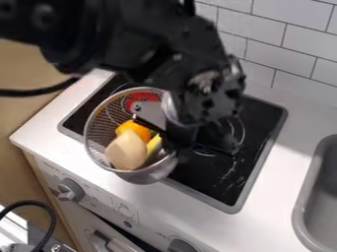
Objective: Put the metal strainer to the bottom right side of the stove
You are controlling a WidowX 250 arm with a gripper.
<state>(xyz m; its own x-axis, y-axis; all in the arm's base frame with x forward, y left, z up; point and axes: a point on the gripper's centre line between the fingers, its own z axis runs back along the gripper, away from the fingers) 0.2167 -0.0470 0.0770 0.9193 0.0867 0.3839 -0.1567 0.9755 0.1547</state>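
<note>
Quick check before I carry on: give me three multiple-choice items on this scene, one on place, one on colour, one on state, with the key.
1. Where does the strainer show against the black stovetop in the picture?
A. Toward its right end
B. Toward its left end
C. Wholly beyond its right edge

2. What colour is the piece just above the beige piece in the strainer?
A. Blue
B. Purple
C. Orange

3. What state is the strainer in?
A. Open side up, with pieces inside
B. Upside down
C. Open side up, empty

Key:
1: B, its rim covers the stovetop's left part.
2: C, the orange piece sits against the beige one.
3: A, the pieces show through its open top.
</note>
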